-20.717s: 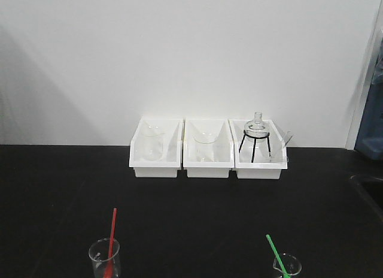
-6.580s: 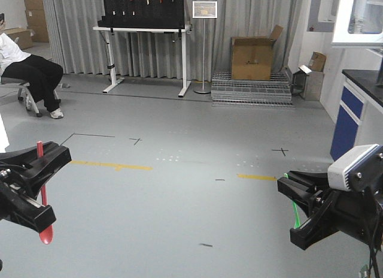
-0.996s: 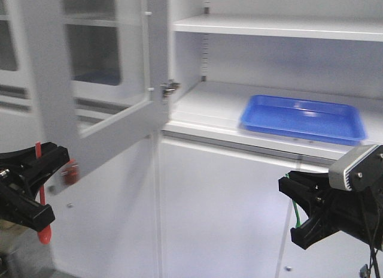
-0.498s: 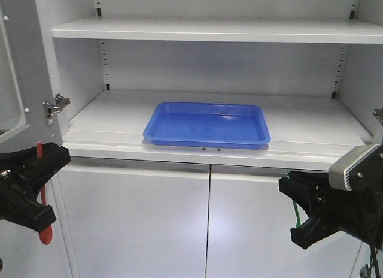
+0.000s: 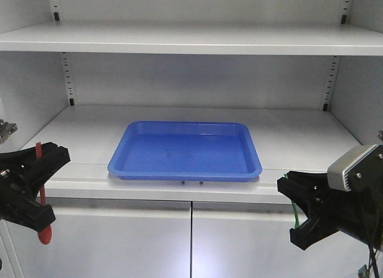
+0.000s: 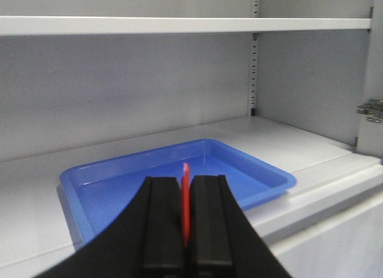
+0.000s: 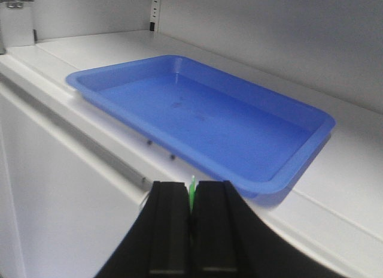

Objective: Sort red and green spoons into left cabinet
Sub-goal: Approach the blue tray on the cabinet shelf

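Note:
My left gripper (image 5: 45, 161) is shut on the red spoon (image 5: 43, 221), which hangs bowl-down at the lower left; from the left wrist its handle (image 6: 185, 200) shows between the jaws (image 6: 185, 188). My right gripper (image 5: 290, 191) is shut on the green spoon (image 5: 294, 209), a green sliver (image 7: 192, 194) in the right wrist view between the jaws (image 7: 191, 191). Ahead stands the open light grey cabinet (image 5: 191, 38) with a blue tray (image 5: 185, 151) on its shelf. Both grippers hang in front of the shelf edge, left and right of the tray.
An upper shelf (image 5: 179, 35) spans the cabinet above the tray. Slotted uprights (image 5: 67, 80) run up the rear corners. Closed lower doors (image 5: 191, 242) sit under the shelf. A door hinge (image 5: 6, 129) shows at the left edge.
The cabinet and blue tray have grown larger and shifted left in view as the base rolled closer. Both grippers stay shut on their spoons, unmoved relative to the camera.

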`<state>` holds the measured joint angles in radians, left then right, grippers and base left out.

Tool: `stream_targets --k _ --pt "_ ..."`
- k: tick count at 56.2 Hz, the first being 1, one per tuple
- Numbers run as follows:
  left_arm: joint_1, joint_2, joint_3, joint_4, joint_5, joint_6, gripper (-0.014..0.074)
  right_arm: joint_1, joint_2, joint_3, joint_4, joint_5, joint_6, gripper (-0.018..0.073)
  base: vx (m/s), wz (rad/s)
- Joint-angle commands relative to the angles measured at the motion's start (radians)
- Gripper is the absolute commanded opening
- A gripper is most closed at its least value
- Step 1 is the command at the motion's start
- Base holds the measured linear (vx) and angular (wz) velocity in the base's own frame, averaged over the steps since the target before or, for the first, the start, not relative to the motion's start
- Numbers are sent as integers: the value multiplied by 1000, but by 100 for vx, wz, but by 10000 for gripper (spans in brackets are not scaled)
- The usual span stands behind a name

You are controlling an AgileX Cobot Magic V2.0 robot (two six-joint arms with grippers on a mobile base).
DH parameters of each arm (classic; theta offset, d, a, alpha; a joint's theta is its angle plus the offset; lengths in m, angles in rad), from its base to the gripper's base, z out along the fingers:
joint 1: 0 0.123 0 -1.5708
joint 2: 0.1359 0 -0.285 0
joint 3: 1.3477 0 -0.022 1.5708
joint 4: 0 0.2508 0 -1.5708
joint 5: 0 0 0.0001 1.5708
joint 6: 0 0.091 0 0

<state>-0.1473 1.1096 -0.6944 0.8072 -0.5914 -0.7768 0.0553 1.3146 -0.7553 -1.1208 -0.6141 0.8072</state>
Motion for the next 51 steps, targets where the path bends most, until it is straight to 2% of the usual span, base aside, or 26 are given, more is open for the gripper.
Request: stream_targets --k 1,51 --pt "-2 -21 -25 -41 -54 -5 -6 -5 -30 -30 36 -44 1 -9 28 -2" --pt "-2 -21 -25 -41 -54 -5 -6 -5 -30 -30 36 -44 1 -9 19 -4"
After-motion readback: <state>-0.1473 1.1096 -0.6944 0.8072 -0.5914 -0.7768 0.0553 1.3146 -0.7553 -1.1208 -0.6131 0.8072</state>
